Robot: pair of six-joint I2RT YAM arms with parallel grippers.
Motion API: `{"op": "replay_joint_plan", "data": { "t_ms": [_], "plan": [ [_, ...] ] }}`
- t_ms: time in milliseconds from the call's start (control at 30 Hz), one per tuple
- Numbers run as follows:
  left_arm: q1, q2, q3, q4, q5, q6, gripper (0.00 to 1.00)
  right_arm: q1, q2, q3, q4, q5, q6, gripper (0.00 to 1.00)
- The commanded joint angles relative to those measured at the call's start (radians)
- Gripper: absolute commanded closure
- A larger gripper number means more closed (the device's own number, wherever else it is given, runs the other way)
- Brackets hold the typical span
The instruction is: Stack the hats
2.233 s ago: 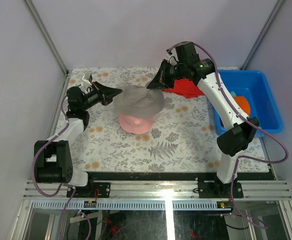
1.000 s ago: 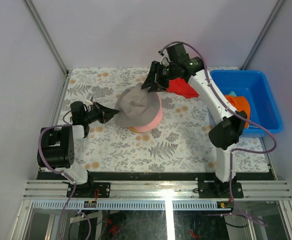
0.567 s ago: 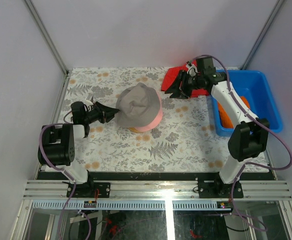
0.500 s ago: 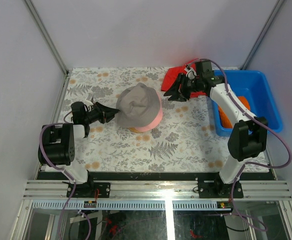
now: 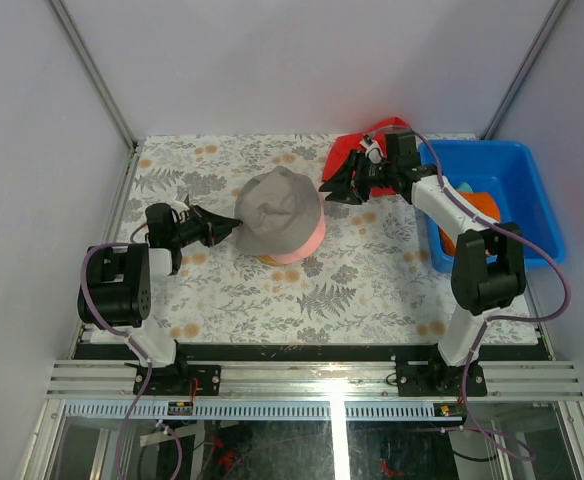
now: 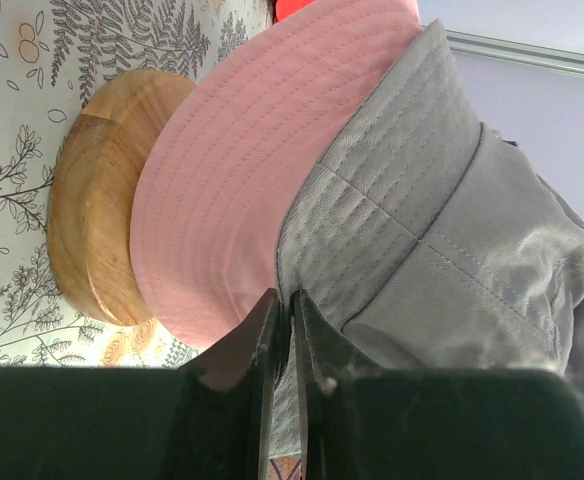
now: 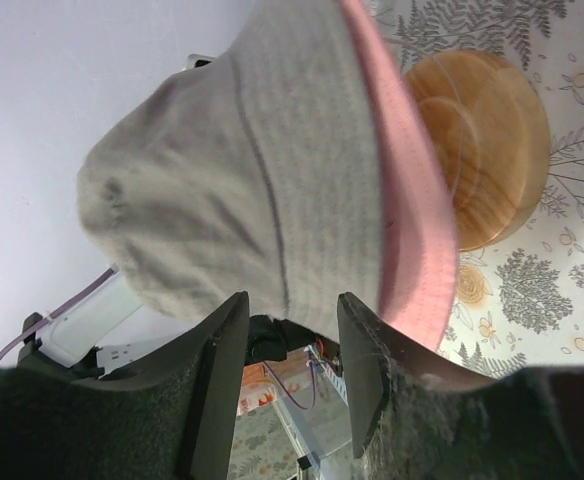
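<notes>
Room on our right side: right gripper (image 5: 330,187) half open, empty, clear of the floppy grey fabric bucket hat (image 5: 277,208); left gripper (image 5: 234,225) pinches its brim edge.

The right gripper (image 5: 334,190), jaws now parted and empty, is moving back left toward the grey hat's brim. The grey hat (image 5: 277,208), earlier held stretched above that stand, is now resting over the pink hat (image 5: 314,238) on it.

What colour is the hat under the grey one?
Pink. The lower hat shows best in the left wrist view, under the grey hat.
</notes>
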Motion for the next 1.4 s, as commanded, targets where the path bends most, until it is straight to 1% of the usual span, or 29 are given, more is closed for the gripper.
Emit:
{"op": "replay_joint_plan", "data": {
  "t_ms": [0, 200, 367, 767, 933, 1033, 1067, 1167, 1233, 1267, 1367],
  "plan": [
    [-0.019, 0.018, 0.029, 0.069, -0.023, -0.019, 0.92, -0.001, 0.052, 0.026, 0.035, -0.027, -0.015, 0.52],
    [-0.026, 0.015, 0.041, 0.062, -0.027, -0.020, 0.92, 0.000, 0.087, 0.021, 0.035, -0.029, -0.031, 0.51],
    [-0.029, 0.019, 0.044, 0.054, -0.029, -0.016, 0.92, 0.002, 0.095, -0.001, 0.082, -0.049, 0.001, 0.51],
    [-0.042, 0.032, 0.050, 0.043, -0.038, -0.011, 0.92, 0.026, 0.103, -0.028, 0.115, -0.062, 0.024, 0.51],
    [-0.048, 0.036, 0.050, 0.043, -0.041, -0.012, 0.92, 0.043, 0.120, -0.015, 0.140, -0.066, 0.048, 0.51],
    [-0.047, 0.037, 0.048, 0.043, -0.042, -0.011, 0.92, 0.050, 0.123, -0.010, 0.163, -0.073, 0.071, 0.55],
    [-0.047, 0.036, 0.048, 0.042, -0.041, -0.011, 0.92, 0.052, 0.125, -0.009, 0.173, -0.076, 0.079, 0.58],
    [-0.047, 0.038, 0.049, 0.043, -0.043, -0.012, 0.93, 0.053, 0.128, -0.014, 0.179, -0.078, 0.090, 0.78],
    [-0.048, 0.044, 0.049, 0.042, -0.043, -0.009, 0.92, 0.052, 0.129, -0.024, 0.173, -0.078, 0.082, 0.88],
    [-0.048, 0.047, 0.047, 0.043, -0.041, -0.007, 0.93, 0.053, 0.129, -0.032, 0.170, -0.074, 0.078, 0.90],
    [-0.048, 0.063, 0.043, 0.047, -0.043, 0.004, 0.93, 0.044, 0.141, -0.068, 0.183, -0.069, 0.076, 0.93]
  ]
}}
